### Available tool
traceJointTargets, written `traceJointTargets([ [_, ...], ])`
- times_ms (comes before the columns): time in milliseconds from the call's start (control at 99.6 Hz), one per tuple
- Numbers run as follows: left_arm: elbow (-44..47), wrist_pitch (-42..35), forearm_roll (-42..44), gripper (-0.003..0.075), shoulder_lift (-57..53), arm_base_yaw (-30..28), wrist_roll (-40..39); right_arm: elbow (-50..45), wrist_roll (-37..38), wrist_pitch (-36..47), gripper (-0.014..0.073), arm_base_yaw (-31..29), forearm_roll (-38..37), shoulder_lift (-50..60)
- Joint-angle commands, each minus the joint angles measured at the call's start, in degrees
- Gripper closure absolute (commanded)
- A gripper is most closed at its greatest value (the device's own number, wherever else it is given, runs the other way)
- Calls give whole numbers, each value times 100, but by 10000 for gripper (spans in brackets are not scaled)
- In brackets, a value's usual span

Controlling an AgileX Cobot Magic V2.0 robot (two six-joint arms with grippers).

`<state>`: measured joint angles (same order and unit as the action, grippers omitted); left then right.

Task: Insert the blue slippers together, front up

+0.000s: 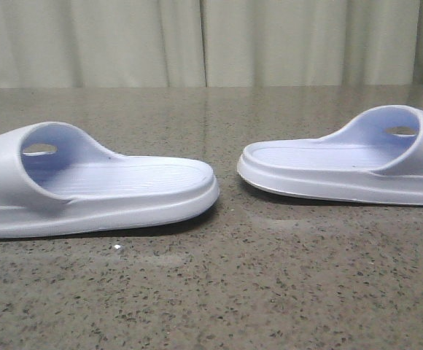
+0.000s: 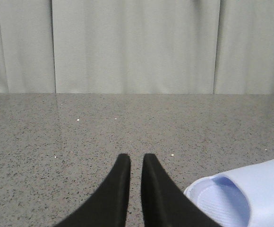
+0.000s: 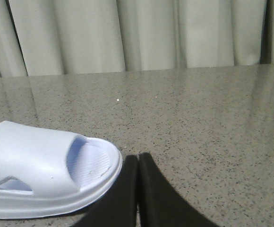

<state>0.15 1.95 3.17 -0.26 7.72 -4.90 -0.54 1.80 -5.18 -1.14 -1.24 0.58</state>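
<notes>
Both pincers sat low over the table, each seen only from its own wrist camera. On the left arm, the left gripper (image 2: 132, 158) had its two black fingers drawn narrow, with a thin slit of tabletop showing between the tips, and it held nothing. On the right arm, the right gripper (image 3: 138, 157) had its fingers pressed together so no gap showed, and it too held nothing. Just beside the left gripper lay the left slipper (image 2: 243, 196), its open end toward the fingers, not touching them. Just beside the right gripper lay the right slipper (image 3: 42, 172), sole down, a triangular side vent visible in its wide strap; whether the sole rim touched the fingers could not be told. From the front camera, neither pincer was in view. The left slipper (image 1: 87, 182) rested flat at the near left and the right slipper (image 1: 343, 160) a little farther back at the right, their open ends pointing toward each other with a gap of bare table between them. Under everything was a speckled grey-brown table (image 1: 219, 292), and a pale curtain (image 1: 211, 40) hung along its far edge.
</notes>
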Motion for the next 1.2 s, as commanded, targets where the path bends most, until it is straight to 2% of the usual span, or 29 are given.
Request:
traceJointTargets([
  [0,46,-439,-19,704,-164,38,-45,-118,-34,476,701,-6,-62,117],
  [783,46,-301,-465,705,-154,38,-57,-118,-19,470,700,-6,430,117],
  [964,-61,-379,-2122,705,-154,38,-492,75,-19,425,700,-6,951,117],
  [1054,-223,-304,-3080,705,-154,38,-594,344,-19,310,700,-6,1467,117],
  [1114,-375,-276,-3515,705,-154,38,-594,608,-19,211,700,-6,1834,87],
  [1195,-601,-195,-3841,705,-154,38,-594,977,-19,108,700,-6,1908,-61],
])
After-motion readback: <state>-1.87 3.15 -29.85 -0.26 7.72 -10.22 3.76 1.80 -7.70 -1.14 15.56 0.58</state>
